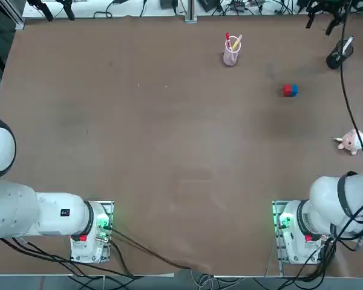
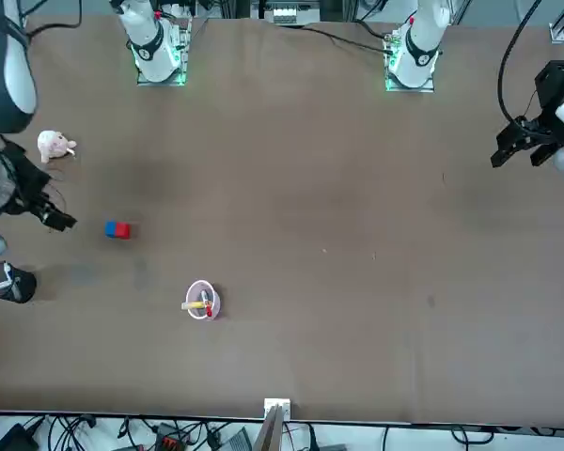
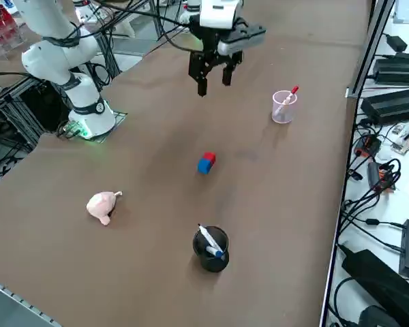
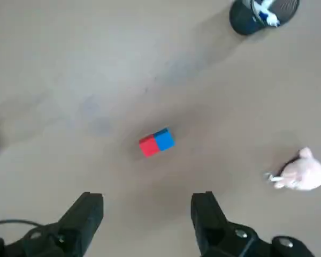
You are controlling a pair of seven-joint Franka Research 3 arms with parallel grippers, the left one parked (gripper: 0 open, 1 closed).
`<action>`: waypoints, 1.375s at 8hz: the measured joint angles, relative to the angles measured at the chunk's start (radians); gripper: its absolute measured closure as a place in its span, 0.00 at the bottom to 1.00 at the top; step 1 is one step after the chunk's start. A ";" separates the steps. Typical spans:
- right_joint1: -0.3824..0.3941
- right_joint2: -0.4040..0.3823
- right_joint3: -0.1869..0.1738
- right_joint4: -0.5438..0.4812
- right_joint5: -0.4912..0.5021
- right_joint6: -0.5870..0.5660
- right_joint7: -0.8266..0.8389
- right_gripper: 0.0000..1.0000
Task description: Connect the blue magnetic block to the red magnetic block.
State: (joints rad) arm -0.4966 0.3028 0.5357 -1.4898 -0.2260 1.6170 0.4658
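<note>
Blue against red: the tiny blue magnetic cube (image 4: 164, 138) and tiny red magnetic cube (image 4: 148, 145) sit touching on the brown table (image 1: 169, 151), seemingly joined already. The right gripper (image 4: 147, 214) hangs above, spread and empty. Nothing obstructs; a pink cup (image 1: 231, 53) stands at ten o'clock, well apart.

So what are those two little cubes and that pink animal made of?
The blue magnetic block and the red magnetic block look like smooth, solid-coloured plastic with crisp edges. The pink animal looks soft, maybe plush or rubber; its rounded shape leaves that open.
</note>
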 joint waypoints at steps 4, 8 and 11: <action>0.020 -0.061 -0.052 0.032 0.034 -0.008 -0.365 0.00; 0.288 -0.158 -0.324 0.008 0.162 -0.020 -0.395 0.00; 0.496 -0.198 -0.472 -0.005 0.167 -0.036 -0.395 0.00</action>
State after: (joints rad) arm -0.0008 0.1052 0.0633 -1.4951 -0.0587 1.5813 0.0709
